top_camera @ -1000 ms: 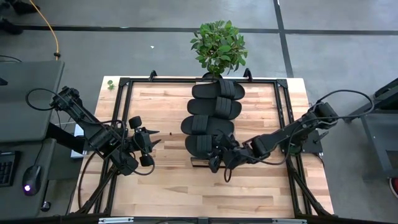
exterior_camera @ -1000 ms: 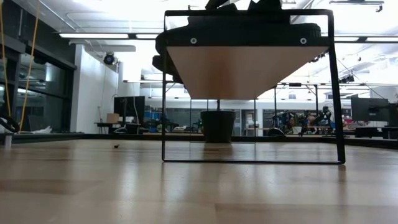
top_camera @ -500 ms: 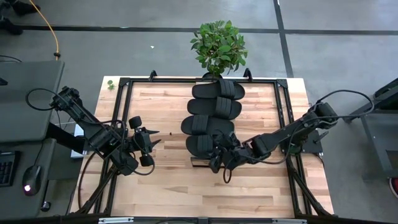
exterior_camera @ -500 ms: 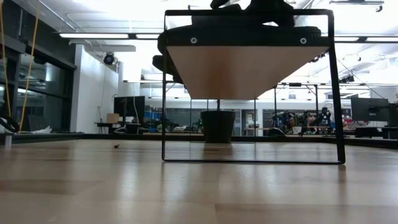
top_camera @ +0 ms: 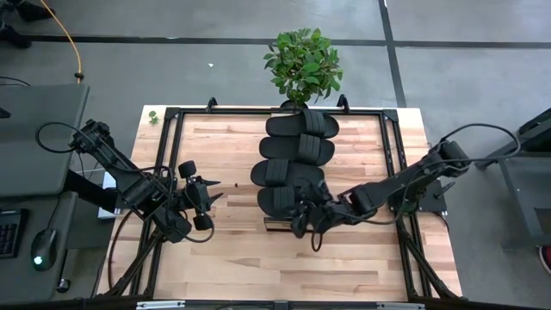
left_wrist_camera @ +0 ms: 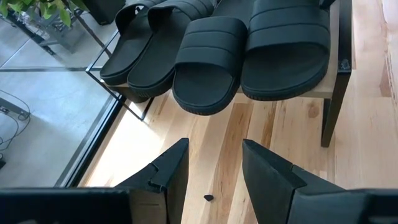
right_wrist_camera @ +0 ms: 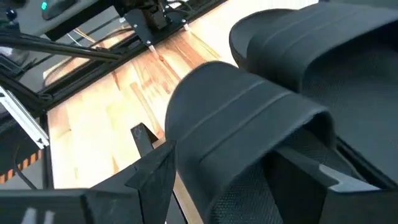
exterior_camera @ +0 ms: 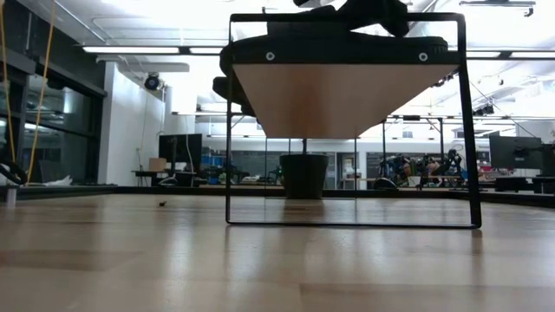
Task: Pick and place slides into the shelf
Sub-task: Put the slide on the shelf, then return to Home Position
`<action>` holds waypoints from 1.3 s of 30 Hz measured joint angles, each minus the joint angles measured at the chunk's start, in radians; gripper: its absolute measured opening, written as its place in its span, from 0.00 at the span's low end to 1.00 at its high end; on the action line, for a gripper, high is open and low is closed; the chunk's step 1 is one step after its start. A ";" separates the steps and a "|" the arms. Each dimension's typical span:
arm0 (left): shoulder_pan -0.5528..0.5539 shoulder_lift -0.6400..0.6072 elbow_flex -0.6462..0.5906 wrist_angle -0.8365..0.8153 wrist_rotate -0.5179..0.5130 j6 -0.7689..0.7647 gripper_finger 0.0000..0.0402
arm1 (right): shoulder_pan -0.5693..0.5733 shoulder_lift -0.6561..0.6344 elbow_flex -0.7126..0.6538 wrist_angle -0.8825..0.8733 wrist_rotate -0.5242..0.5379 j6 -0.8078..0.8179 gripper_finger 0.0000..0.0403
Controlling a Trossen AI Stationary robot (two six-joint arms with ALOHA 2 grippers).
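Four black slides lie side by side on the shelf (top_camera: 272, 226), a pale board on a dark frame (exterior_camera: 338, 95); the near two's toes and the far two's heels overhang its left edge (left_wrist_camera: 205, 93). My right gripper (top_camera: 306, 217) is at the nearest slide (top_camera: 284, 201), and that slide's strap band fills the space between its fingers (right_wrist_camera: 236, 118). My left gripper (top_camera: 207, 196) hovers open over bare tabletop left of the shelf, facing the near slides' toes (left_wrist_camera: 214, 168). My right gripper has the nearest slide's strap band (right_wrist_camera: 186, 143) between its two widely spread fingers, one finger (right_wrist_camera: 155, 171) outside the band's side and the other (right_wrist_camera: 305, 167) at the footbed by the band's edge. It comes slanting from the table's right side. The slide's sole rests on the shelf.
A potted plant (top_camera: 302, 58) stands at the table's far edge behind the shelf. A dark metal frame (top_camera: 172, 116) runs round the tabletop. Bare wood lies left of the shelf and along the near edge (top_camera: 284, 267).
In the low view the dark bulk of my right gripper on top of the shelf has risen a little over the board's near end. The slides and my left arm have stayed where they were.
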 joint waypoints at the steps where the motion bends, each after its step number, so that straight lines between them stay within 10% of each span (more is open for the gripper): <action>1: 0.000 0.000 0.000 0.000 0.000 0.000 0.33 | 0.000 -0.007 0.000 -0.004 0.000 0.000 0.55; 39: 0.000 0.000 0.000 -0.020 0.001 0.100 0.33 | -0.011 -0.200 0.001 -0.055 -0.034 -0.456 0.55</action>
